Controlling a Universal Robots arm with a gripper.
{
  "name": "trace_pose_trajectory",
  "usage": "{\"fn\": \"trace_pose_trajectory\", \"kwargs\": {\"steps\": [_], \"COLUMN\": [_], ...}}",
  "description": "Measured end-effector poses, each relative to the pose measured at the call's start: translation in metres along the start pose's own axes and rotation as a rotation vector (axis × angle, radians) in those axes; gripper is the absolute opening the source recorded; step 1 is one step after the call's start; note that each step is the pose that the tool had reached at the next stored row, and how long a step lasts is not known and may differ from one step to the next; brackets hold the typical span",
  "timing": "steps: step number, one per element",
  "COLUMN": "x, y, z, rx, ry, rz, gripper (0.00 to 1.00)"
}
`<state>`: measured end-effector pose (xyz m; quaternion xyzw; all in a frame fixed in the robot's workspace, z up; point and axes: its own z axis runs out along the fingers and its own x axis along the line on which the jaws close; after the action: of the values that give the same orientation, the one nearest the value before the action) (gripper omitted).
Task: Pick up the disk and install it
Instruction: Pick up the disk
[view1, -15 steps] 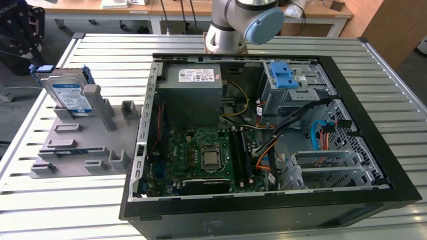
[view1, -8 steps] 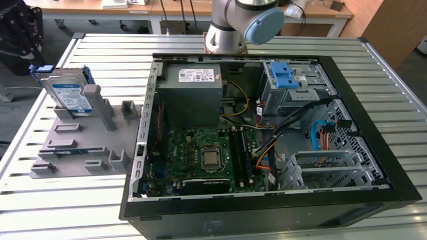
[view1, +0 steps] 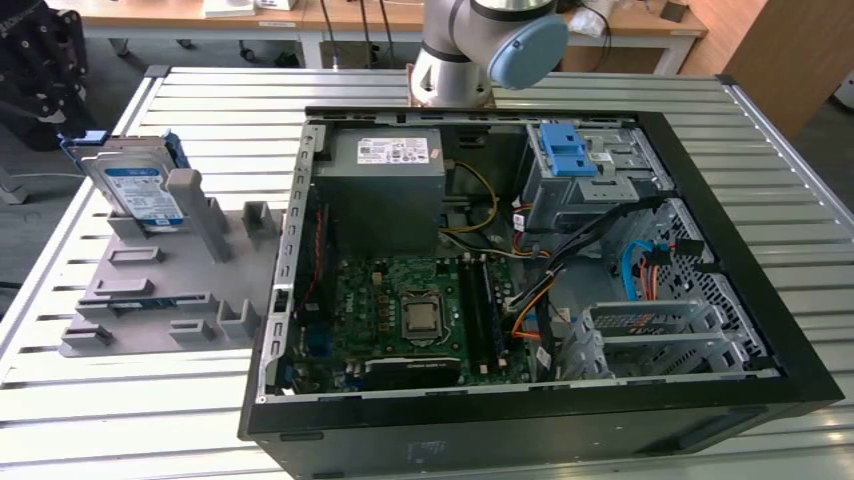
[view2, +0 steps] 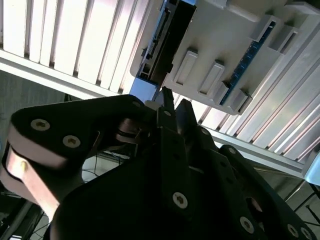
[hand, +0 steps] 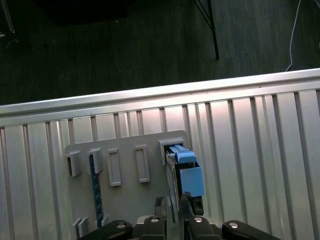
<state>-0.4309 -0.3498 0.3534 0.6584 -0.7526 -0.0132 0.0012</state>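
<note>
- Standing on edge in an end slot of the grey rack (view1: 160, 290): the disk (view1: 140, 190), blue-bracketed.
- Gripper (hand: 173, 202) (view2: 175, 104), in both wrist views: poised over the rack's disk end, holding nothing; whether released or clenched, cannot tell.
- Computer case (view1: 534, 425), open: just beside the rack, on the exterior view's right.

— How does the arm (view1: 451, 55) look in the exterior view?
— It has pale silver-grey tube sections, with a round light-blue cap (view1: 527, 50) on one joint.
— And the claw (view2: 175, 97)?
— It is black in both wrist views, built of flat, rounded link plates (view2: 75, 127) studded with silver screw heads (view2: 180, 200). In the second wrist view, one link has a pale tan face (view2: 30, 182) with a small brassy pin (view2: 22, 165).
</note>
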Motion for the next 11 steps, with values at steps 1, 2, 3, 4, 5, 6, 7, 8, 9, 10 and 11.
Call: {"fn": "trace_pose_trajectory", "kwargs": {"steps": [1, 2, 3, 4, 5, 6, 7, 8, 9, 10, 11], "x": [0.0000, 0.0000, 0.0000, 0.0000, 0.0001, 0.0001, -0.0001, -0.0006, -0.0012, -0.0020, -0.0027], "y": [0.0000, 0.0000, 0.0000, 0.0000, 0.0000, 0.0001, 0.0003, 0.0005, 0.0008, 0.0011, 0.0013], "z": [0.0000, 0.0001, 0.0005, 0.0010, 0.0017, 0.0024, 0.0031, 0.0038, 0.0046, 0.0055, 0.0066], "rx": [0.0000, -0.0002, 0.0000, 0.0002, 0.0005, 0.0010, 0.0018, 0.0025, 0.0031, 0.0039, 0.0043], "ry": [0.0000, 0.0001, 0.0000, -0.0001, -0.0001, -0.0001, -0.0002, -0.0001, 0.0001, 0.0001, 0.0001], "rz": [0.000, 0.000, 0.000, 0.000, 0.000, 0.000, 0.000, 0.000, 0.000, 0.000, 0.000], "gripper": [0.23, 0.29, 0.29, 0.35, 0.41, 0.41, 0.47, 0.53, 0.53, 0.58, 0.64]}}
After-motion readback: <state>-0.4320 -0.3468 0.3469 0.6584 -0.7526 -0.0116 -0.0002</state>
